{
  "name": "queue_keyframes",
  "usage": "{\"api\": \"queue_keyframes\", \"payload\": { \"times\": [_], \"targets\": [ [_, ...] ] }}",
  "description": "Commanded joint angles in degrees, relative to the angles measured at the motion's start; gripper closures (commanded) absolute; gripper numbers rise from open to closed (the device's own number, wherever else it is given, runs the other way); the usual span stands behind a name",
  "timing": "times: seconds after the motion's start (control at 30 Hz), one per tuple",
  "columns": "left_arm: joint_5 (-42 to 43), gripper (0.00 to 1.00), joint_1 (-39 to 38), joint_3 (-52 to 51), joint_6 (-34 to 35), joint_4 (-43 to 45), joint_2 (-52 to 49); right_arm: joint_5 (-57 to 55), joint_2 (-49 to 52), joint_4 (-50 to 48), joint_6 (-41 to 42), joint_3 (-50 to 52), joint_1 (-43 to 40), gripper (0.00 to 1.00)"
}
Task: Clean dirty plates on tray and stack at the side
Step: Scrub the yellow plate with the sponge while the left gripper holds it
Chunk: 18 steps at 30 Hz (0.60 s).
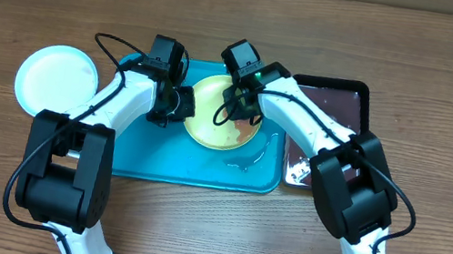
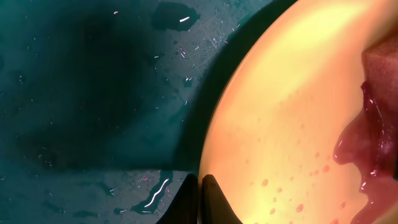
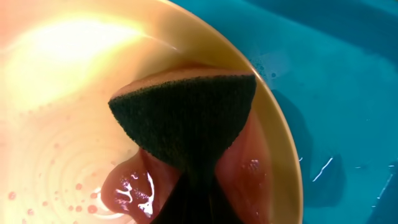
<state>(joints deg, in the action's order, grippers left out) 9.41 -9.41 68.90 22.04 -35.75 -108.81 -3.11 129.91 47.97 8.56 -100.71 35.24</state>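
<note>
The yellow-green plate (image 1: pixel 209 122) lies on the turquoise tray (image 1: pixel 139 154), right of its middle. My left gripper (image 1: pixel 180 105) is shut on the plate's left rim; in the left wrist view the jaws (image 2: pixel 200 190) pinch the edge of the plate (image 2: pixel 292 106) above the wet tray (image 2: pixel 93 81). My right gripper (image 1: pixel 239 109) is shut on a dark green sponge (image 3: pixel 186 118) and presses it onto the plate (image 3: pixel 74 74). A brown-red smear (image 3: pixel 130 186) pools around the sponge, with droplets (image 2: pixel 367 143) spread nearby. A white-looking plate (image 1: pixel 54 80) lies left of the tray.
A black tray (image 1: pixel 330 117) with wet stains stands right of the turquoise tray. Water streaks (image 1: pixel 249 158) lie on the turquoise tray's front right part. The brown wooden table (image 1: pixel 210 226) surrounds everything.
</note>
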Motion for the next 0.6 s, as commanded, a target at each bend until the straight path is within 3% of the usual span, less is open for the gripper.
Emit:
{"api": "queue_keyframes", "payload": {
  "times": [0.0,0.3,0.57],
  "targets": [
    [0.72,0.96,-0.37,-0.28,-1.49,0.04,-0.42,9.53,2.03,1.05,0.46,2.84,0.76,0.96],
    [0.72,0.96,-0.37,-0.28,-1.51,0.07,-0.42,19.89,1.75,3.21,-2.86,1.75,0.15,0.96],
    [0.70,0.96,-0.37,-0.28,-1.51,0.04,-0.42,27.26,-0.22,10.34,-5.88,-8.48,-4.33,0.96]
  ]
}}
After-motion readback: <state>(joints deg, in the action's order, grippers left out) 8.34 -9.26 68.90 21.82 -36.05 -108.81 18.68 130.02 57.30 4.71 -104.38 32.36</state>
